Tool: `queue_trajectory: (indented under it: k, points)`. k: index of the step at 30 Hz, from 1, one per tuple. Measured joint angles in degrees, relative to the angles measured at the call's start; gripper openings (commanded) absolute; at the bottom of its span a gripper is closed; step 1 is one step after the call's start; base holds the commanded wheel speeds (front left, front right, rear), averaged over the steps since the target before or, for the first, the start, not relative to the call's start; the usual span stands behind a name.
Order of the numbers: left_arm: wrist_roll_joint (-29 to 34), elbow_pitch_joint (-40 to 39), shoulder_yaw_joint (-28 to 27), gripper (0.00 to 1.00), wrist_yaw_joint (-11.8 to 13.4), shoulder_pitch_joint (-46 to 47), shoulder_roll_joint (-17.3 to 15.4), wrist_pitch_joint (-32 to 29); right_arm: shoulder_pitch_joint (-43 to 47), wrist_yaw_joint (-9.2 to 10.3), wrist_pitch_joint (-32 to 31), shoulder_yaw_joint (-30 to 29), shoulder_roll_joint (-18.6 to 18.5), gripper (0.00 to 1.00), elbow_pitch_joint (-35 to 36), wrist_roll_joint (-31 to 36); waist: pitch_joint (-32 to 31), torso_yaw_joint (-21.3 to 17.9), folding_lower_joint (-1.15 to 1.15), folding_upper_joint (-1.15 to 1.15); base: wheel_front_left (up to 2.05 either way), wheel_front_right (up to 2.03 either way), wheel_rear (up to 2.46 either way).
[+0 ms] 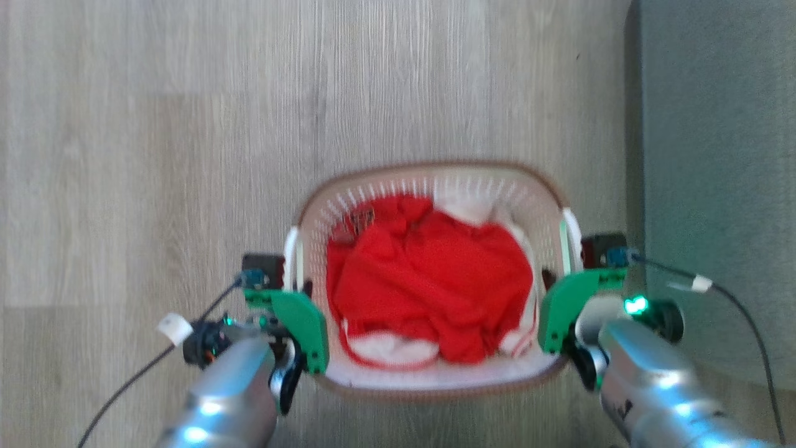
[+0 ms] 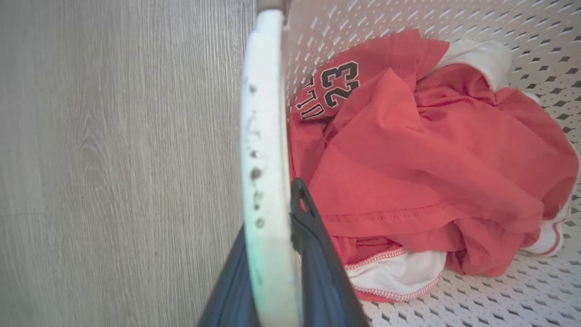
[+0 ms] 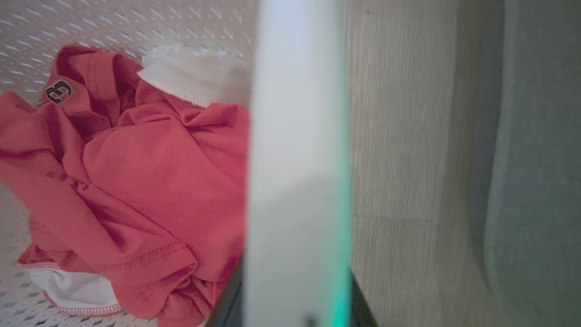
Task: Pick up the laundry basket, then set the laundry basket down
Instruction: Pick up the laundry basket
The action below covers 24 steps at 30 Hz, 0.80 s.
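Note:
The cream perforated laundry basket (image 1: 435, 169) with its brown rim sits low in the middle of the head view, holding a red shirt (image 1: 429, 280) and some white cloth. My left gripper (image 1: 292, 277) is shut on the basket's white left handle (image 1: 291, 252), and my right gripper (image 1: 569, 270) is shut on the white right handle (image 1: 569, 236). In the left wrist view the handle (image 2: 265, 150) runs between my dark fingers (image 2: 317, 254), beside the basket wall (image 2: 499, 27). In the right wrist view the other handle (image 3: 297, 136) stands between the fingers (image 3: 227, 304). I cannot tell whether the basket's base touches the floor.
Pale wood-plank floor (image 1: 155, 155) lies all around the basket. A grey-green soft edge, a rug or a piece of furniture (image 1: 715, 186), runs down the right side close to my right arm. Dark cables (image 1: 746, 323) trail from both wrists.

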<state>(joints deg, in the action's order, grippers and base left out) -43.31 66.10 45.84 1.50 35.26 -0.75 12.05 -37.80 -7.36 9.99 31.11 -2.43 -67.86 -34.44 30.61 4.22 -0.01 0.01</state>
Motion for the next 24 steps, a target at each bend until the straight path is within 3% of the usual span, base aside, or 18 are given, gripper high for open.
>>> queue_trajectory:
  k: [12,24]
  points:
    - [-4.69,1.69,5.9,0.0,-1.56,-6.75,0.07,-7.53,7.72,0.0,-6.17,6.37,0.11,0.0,-2.1,-8.49,-13.89,-0.26,0.0,0.0,0.0,0.0,0.0]
    - [-7.23,3.44,8.98,0.0,-2.59,-12.74,0.07,-9.04,13.95,0.0,-8.4,11.28,0.33,0.0,-2.45,-13.69,-24.36,-0.22,0.0,0.0,0.0,0.0,0.0]
